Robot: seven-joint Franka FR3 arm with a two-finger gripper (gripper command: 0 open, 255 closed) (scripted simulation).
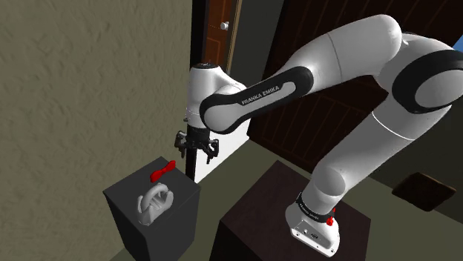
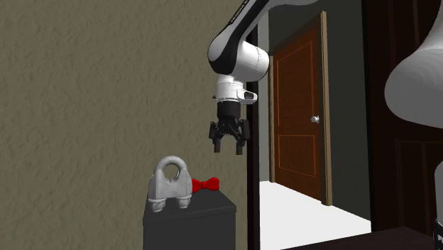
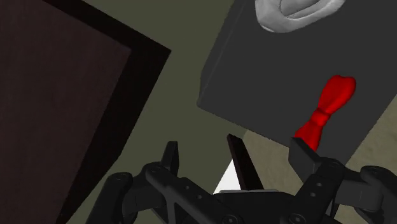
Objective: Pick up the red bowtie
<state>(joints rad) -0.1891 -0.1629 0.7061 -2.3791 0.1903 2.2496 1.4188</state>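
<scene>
Grey U-bolt clamp (image 2: 170, 183) stands upright on dark box (image 2: 188, 227), textured olive wall (image 2: 85, 92) behind. Brown door (image 2: 298, 106) with round knob (image 2: 314, 118) further back.

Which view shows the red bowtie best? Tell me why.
The wrist view: the red bowtie lies close and nearly whole, lobes and knot clear, on the dark box. The shoulder view shows it as a small sliver; the second exterior view shows it small, beside the grey clamp.

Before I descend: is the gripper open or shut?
Open: the gripper hangs clear of the red bowtie, fingers apart, holding nothing.
</scene>
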